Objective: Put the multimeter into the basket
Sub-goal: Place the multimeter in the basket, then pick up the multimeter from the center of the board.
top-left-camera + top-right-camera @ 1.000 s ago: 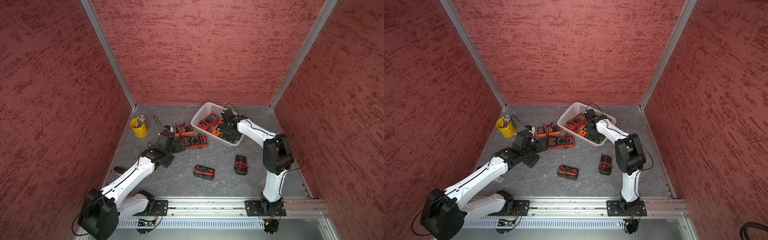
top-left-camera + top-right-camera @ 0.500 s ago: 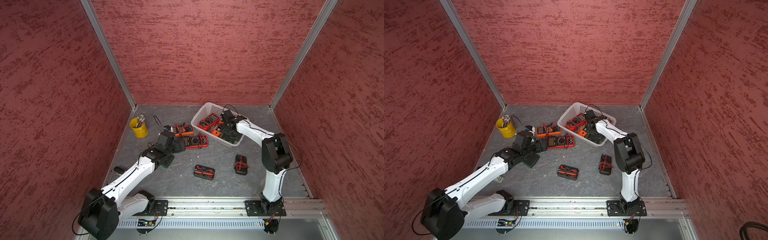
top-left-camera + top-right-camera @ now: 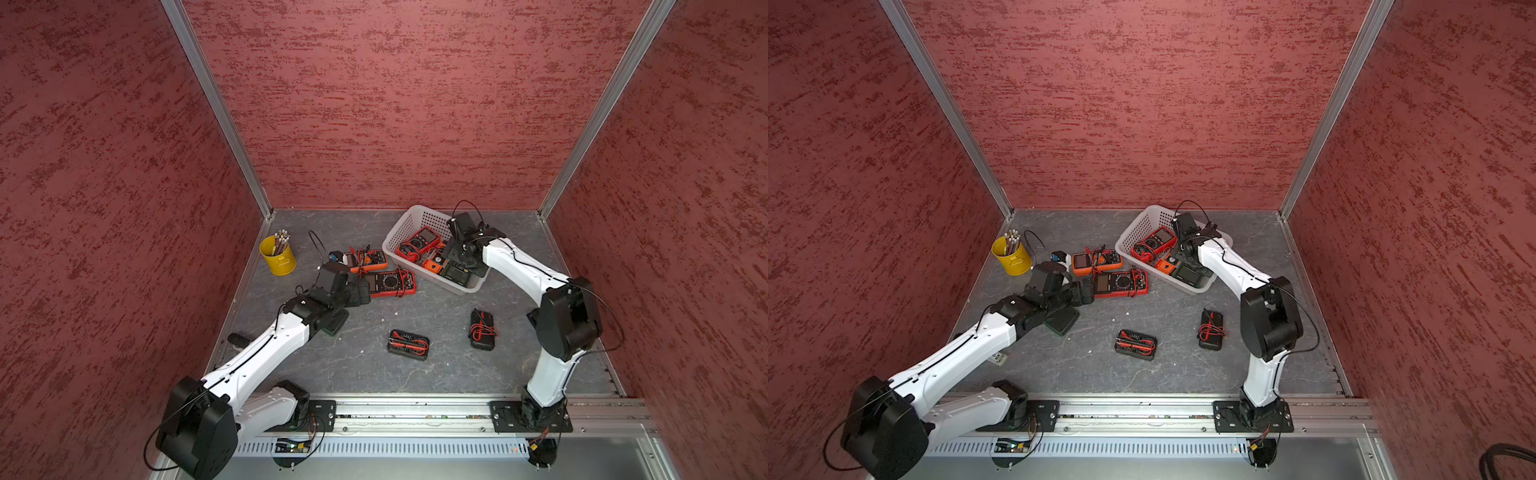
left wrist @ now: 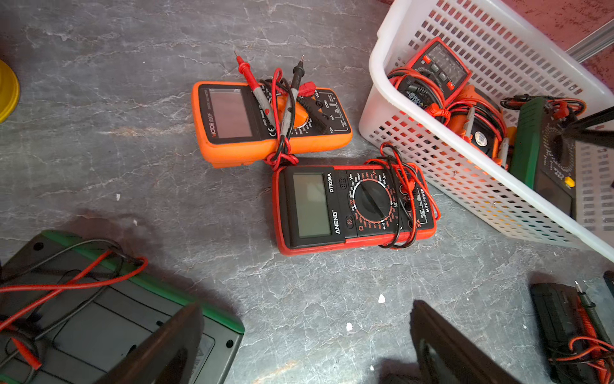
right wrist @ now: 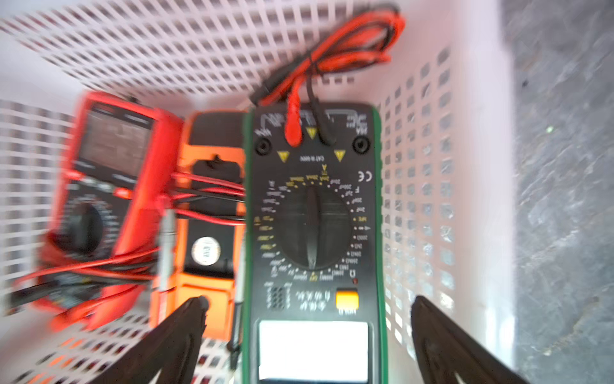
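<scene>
Already in: the green multimeter [image 5: 312, 232] lies flat and face up on the floor of the white basket [image 5: 199, 50]. It runs along one side wall, with its red and black leads [image 5: 332, 50] bunched against the wall past its socket end. My right jaws hang just above its display end, spread wide with one finger to each side, and grip nothing. Touching its side is an orange meter [image 5: 206, 249] showing a round sticker. Beyond that lies a red meter [image 5: 106, 186], tilted, with red leads looped around it. In both top views the basket [image 3: 405, 220] [image 3: 1136, 226] stands slantwise near the back wall of the table [image 3: 415, 374]. Just outside the basket a red ANENG meter [image 4: 352, 206] and an orange Victor meter [image 4: 265, 123] lie face up, nearly touching at one corner, each wrapped in its leads. My left jaws are also wide apart and empty, and hover well above bare table just short of the ANENG meter. A green-edged meter [image 4: 99, 316] lies back up beneath that wrist. Two black meters [image 3: 408, 345] [image 3: 483, 329] sit apart nearer the front rail. A yellow cup [image 3: 278, 259] of pencils stands by the left wall.
</scene>
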`<state>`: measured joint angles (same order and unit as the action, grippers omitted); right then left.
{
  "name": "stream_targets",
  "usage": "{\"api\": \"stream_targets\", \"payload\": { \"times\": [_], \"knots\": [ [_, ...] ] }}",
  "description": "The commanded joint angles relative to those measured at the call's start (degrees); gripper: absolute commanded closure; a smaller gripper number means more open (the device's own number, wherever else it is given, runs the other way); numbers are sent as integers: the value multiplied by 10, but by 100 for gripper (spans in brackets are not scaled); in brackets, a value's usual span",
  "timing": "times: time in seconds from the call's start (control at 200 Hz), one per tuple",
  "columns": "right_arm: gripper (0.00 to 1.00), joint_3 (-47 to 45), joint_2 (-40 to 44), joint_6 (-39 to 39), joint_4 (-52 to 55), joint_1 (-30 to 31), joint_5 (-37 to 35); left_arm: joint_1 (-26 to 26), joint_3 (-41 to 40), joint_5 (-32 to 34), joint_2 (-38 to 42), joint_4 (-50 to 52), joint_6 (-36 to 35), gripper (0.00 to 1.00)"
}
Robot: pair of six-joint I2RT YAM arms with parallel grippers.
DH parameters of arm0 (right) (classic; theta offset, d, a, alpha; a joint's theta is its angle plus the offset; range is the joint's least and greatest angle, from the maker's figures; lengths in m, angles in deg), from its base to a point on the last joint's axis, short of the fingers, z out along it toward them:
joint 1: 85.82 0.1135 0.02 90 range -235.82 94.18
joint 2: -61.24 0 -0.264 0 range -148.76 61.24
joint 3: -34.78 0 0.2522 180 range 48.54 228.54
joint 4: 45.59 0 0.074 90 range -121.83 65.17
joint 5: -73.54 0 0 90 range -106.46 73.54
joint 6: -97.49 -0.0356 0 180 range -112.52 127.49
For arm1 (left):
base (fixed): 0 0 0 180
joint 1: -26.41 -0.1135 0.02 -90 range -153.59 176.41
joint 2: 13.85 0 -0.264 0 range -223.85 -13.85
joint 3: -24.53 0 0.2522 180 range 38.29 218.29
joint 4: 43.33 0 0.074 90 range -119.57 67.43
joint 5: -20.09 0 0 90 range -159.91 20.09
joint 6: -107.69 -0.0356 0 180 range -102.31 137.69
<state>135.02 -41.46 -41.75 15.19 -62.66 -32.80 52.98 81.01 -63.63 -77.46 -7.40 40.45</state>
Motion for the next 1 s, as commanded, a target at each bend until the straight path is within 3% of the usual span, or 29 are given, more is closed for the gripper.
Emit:
{"api": "stream_targets", "payload": {
  "times": [0.0,0.085,0.2,0.321,0.631,0.997],
  "knots": [
    [1,-17,58,23,4,4,-13,-4,18,-15,17,-2,-26,0],
    [1,-50,104,35,-17,4,-7,-3,18,-54,23,-10,-53,0],
    [1,-109,179,41,-41,4,-11,-1,1,-181,28,-45,-104,0],
    [1,-164,261,44,-44,3,-27,27,6,-266,3,-56,-147,0],
    [1,-268,425,37,-30,-4,-48,272,116,-162,-199,66,-404,0],
    [1,-307,520,41,7,-7,-68,279,184,-221,-288,159,-506,0]
  ]
}}
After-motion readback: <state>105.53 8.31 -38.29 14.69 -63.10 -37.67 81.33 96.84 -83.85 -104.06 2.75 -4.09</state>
